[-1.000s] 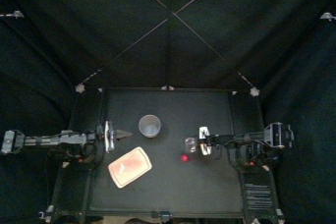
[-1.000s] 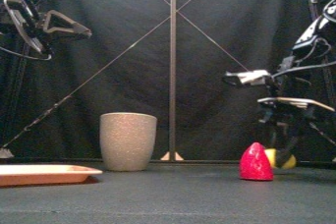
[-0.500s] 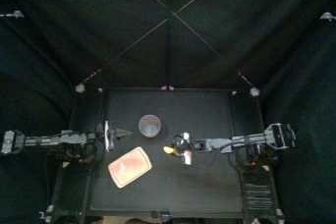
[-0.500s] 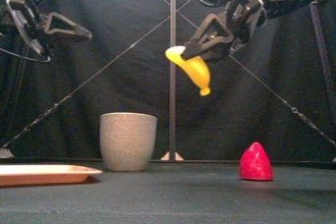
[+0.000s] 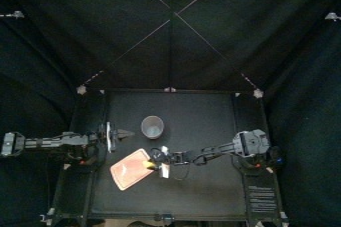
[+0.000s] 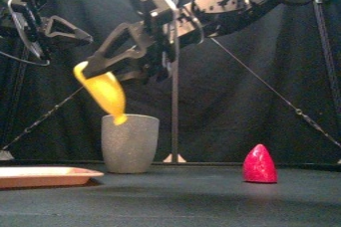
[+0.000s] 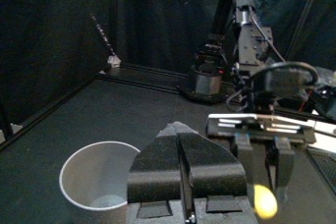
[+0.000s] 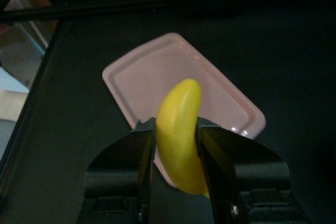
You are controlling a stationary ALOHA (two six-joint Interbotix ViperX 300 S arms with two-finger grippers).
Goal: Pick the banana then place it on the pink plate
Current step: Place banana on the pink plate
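Where the right gripper [image 6: 102, 66] has it clamped between both jaws, the banana [image 6: 106, 93] hangs high over the table, well clear of the surface. The jaws pinch it near its upper end, and it slopes down from there, its lower tip pointing toward the table. In the right wrist view a jaw presses each side of the yellow fruit, with the plate [image 8: 144, 69] spread out below it. From the top view the banana sits over the plate's right edge rather than its middle.

The right arm comes in from the right and stretches high and long over the table, past the centre, so its gripper is on the left half. In the front view the arm slants down from the upper right to the gripper at upper left.

The plate lies flat near the front left of the table. The cup [image 6: 131, 143] stands upright behind it, toward the middle of the table; in the front view the banana's tip appears just above the cup's rim, though the top view puts the cup farther back than the fruit. A red toy [image 6: 260, 163] stands on the table at the right, well apart from both.

The left gripper [image 7: 176, 130] rests raised at the table's left side, its jaws pressed together with nothing between them, pointing toward the cup.
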